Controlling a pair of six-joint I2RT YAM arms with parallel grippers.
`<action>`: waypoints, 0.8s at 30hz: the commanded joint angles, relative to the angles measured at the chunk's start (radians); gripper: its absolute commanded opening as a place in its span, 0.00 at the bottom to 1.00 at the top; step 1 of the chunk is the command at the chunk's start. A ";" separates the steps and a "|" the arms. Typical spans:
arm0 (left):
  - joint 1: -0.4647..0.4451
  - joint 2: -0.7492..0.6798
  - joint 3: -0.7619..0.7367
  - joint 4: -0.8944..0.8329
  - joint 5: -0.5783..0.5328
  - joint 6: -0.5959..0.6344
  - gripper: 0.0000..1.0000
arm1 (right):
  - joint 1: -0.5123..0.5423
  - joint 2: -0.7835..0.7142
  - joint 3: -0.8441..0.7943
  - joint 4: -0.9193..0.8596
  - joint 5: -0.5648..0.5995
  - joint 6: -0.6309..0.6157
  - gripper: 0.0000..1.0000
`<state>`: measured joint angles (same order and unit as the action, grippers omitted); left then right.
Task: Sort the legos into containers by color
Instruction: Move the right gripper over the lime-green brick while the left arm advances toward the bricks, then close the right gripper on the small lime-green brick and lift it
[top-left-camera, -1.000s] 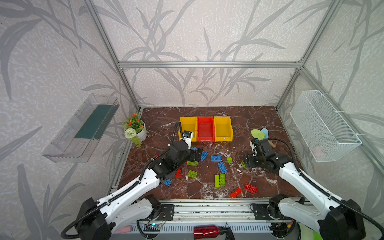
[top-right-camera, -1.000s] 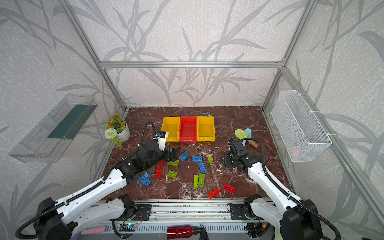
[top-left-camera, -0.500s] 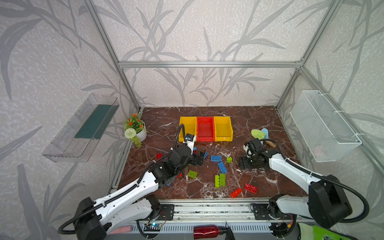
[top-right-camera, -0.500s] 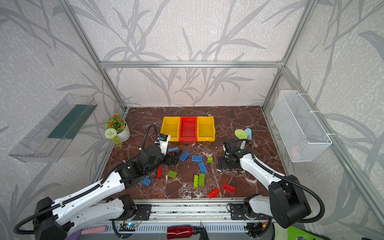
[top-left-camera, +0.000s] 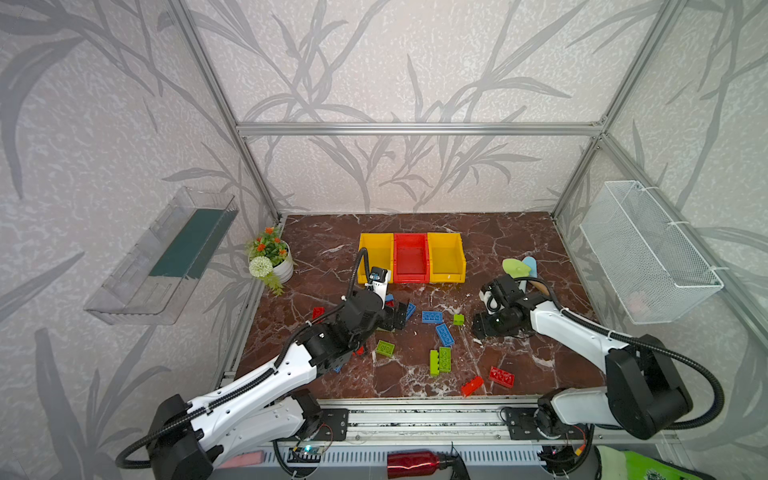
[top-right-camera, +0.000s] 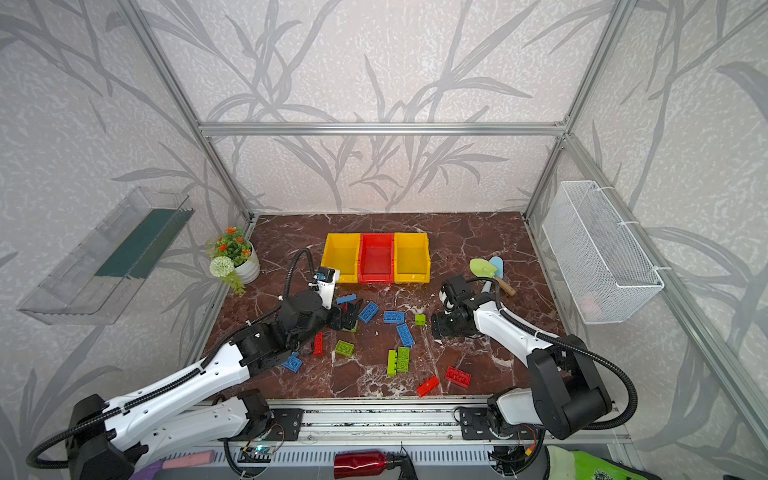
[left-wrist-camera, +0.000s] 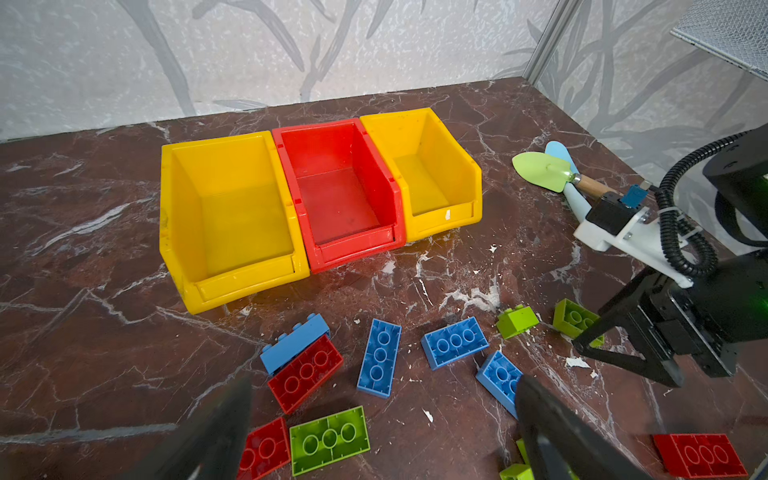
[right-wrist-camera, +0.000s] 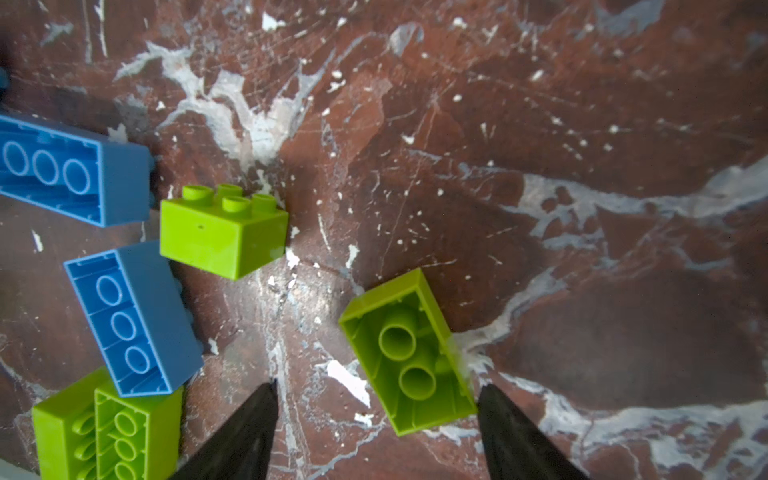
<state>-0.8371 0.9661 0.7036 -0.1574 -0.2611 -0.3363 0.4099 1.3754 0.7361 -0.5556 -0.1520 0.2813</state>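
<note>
Right claw (right-wrist-camera: 379, 384) spread low over upturned green lego (right-wrist-camera: 405, 353), left claw (left-wrist-camera: 383, 380) agape

Legos (top-left-camera: 432, 316): red, blue, lime studded bricks, scattered loose across tabletop (top-left-camera: 498, 241) mid, several flipped w/ hollow undersides up. Containers (top-left-camera: 410, 266): 3 open bins, yellow-red-yellow, side by side touching, toward back, all empty.

Scattered legos (top-left-camera: 444, 334) are crowding the middle worktop (top-left-camera: 519, 237) before my jaws; bare room is lying behind the containers (top-left-camera: 411, 257), while toy trowels (top-left-camera: 515, 266) are blocking the right side.
</note>
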 joint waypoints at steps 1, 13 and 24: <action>-0.003 -0.011 -0.013 0.006 -0.022 0.005 0.98 | 0.040 -0.012 0.033 -0.055 -0.037 0.009 0.75; -0.003 -0.028 -0.012 -0.020 -0.027 0.029 0.98 | 0.068 0.032 0.124 -0.139 0.127 -0.021 0.70; -0.003 -0.047 -0.016 -0.048 -0.044 0.015 0.98 | 0.069 0.218 0.172 -0.131 0.119 -0.021 0.47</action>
<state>-0.8371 0.9451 0.7017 -0.1841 -0.2722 -0.3153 0.4770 1.5864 0.8886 -0.6617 -0.0418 0.2607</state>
